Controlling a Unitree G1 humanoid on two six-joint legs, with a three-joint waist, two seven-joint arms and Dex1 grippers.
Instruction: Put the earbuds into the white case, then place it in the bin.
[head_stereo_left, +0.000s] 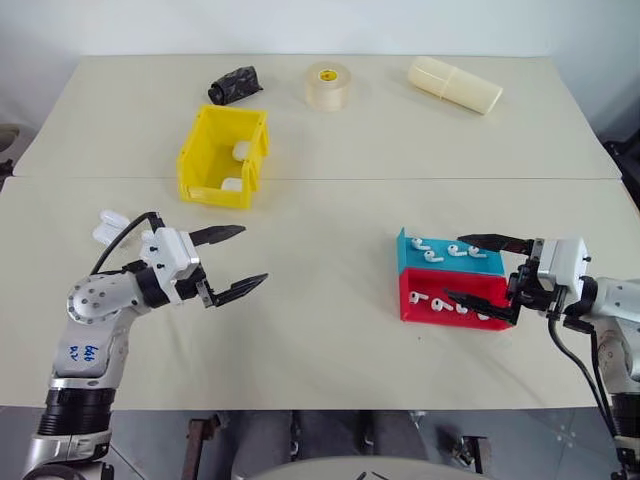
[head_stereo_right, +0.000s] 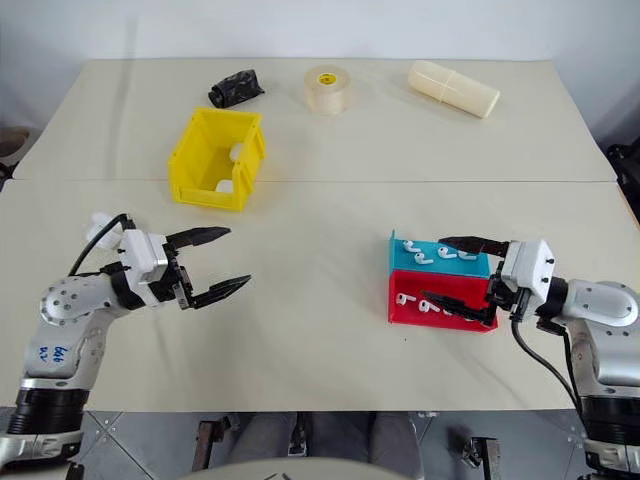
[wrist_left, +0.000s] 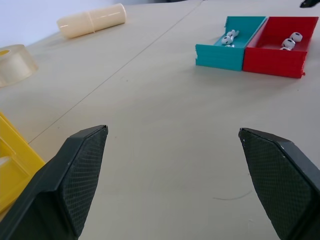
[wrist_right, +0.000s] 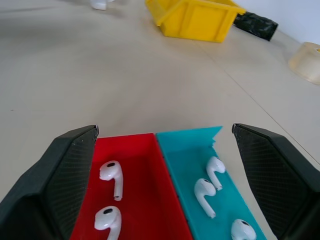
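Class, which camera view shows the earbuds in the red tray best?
The right wrist view: two earbuds in the red tray show stems and tips clearly. Both head views show them tiny; the left wrist view shows them distant, partly behind the tray wall.

Our two silver arms, black-fingered

We see grey metal forearms with screw-dotted joints, white wrist blocks, black cables looping behind, textured black fingers (wrist_left: 75, 185), and blue handwriting on our left arm (head_stereo_left: 85, 352).

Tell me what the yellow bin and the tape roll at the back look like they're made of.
Yellow bin: likely molded hard plastic, with uniform bright colour and a slight sheen on its thin walls. Tape roll: probably translucent plastic packing tape, pale amber and glossy, wound round a core, maybe cardboard.
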